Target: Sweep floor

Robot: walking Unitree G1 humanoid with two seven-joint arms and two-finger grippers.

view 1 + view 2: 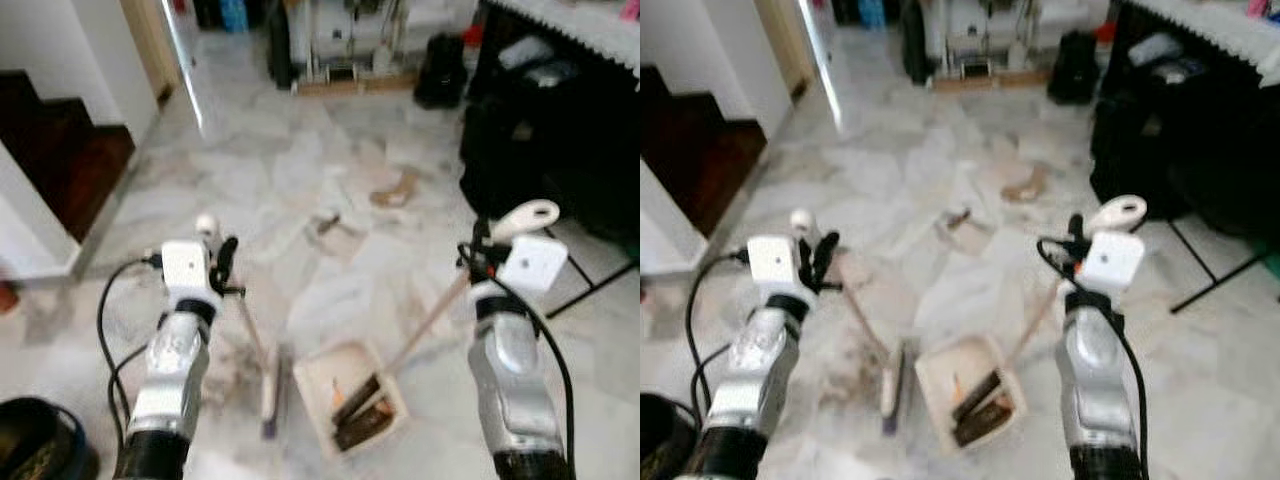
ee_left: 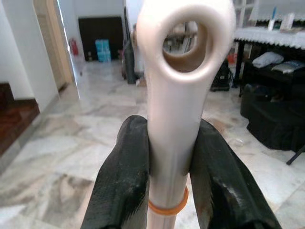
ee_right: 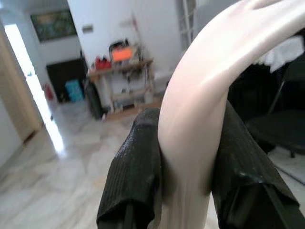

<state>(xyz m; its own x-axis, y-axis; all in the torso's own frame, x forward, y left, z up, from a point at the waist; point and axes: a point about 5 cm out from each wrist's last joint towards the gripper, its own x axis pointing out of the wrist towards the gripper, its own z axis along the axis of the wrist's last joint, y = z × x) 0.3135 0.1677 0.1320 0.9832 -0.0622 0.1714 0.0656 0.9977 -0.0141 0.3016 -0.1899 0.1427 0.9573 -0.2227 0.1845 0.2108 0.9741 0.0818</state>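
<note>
On the pale marble floor (image 1: 330, 170) just ahead of the robot sits a cream dustpan (image 1: 350, 396), holding dark debris and something orange. Its long handle (image 1: 432, 317) rises to the right gripper (image 1: 478, 246), whose black fingers (image 3: 138, 176) are clamped on the handle's curved upper end. Just left of the pan, the broom (image 1: 268, 384) rests its head on the floor, its thin stick leaning up to the left gripper (image 1: 222, 262); those fingers (image 2: 125, 181) pinch the stick just below its ringed tip. Scraps of litter (image 1: 396, 189) lie farther off on the tiles. Beyond stand a dark staircase (image 1: 60, 150) at left and black furniture (image 1: 545, 140) at right.
</note>
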